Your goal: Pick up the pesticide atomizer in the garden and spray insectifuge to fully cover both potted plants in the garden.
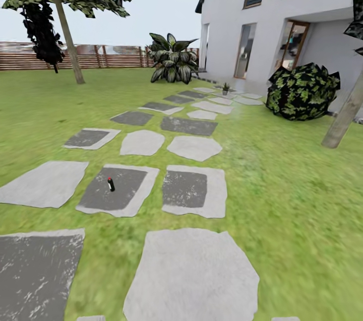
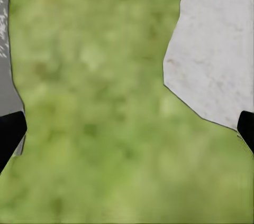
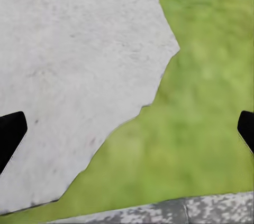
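A slim, dark, hand-sized bottle with a reddish top, which I take for the pesticide atomizer [image 1: 110, 184], stands upright on a dark grey stepping stone [image 1: 119, 190] of the garden lawn, a few steps ahead and left of centre. One small potted plant [image 1: 225, 88] sits far off at the end of the stone path beside the house. My left gripper [image 2: 127, 134] is open over grass, with its dark fingertips [image 2: 10, 131] wide apart. The right gripper [image 3: 127, 134] is open too, hanging above the edge of a pale stone [image 3: 74, 76], and holds nothing.
Stepping stones run from my feet toward the white house [image 1: 282, 23]. A large broad-leaved plant [image 1: 173, 58] stands at the path's far end, a dark shrub [image 1: 302, 91] and a trunk [image 1: 345, 116] at the right, a tree [image 1: 68, 33] and a slatted fence [image 1: 101, 56] at the left.
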